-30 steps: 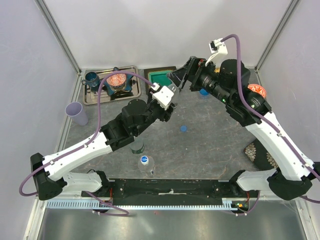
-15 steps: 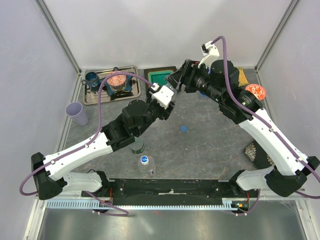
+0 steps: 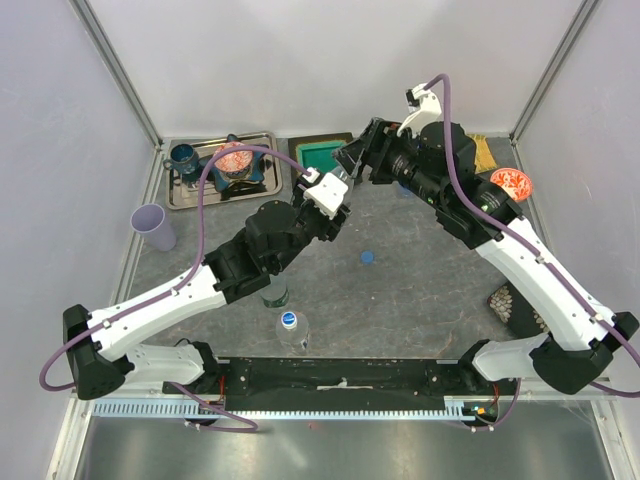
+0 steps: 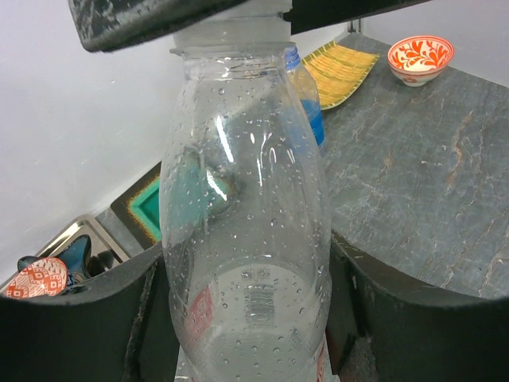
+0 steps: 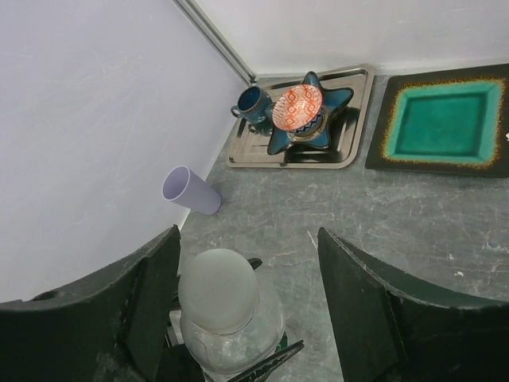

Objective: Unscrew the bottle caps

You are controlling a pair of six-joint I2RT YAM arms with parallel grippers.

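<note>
The left fingers are clamped on the lower body of a clear bottle, one on each side, and hold it upright so that it cannot turn. The right fingers stand apart on both sides of its grey-white cap, at the bottom left of the right wrist view, not touching it; I judge they are placed to close and twist. On the bench, a blue cap lies loose at the centre of the top view.
</note>
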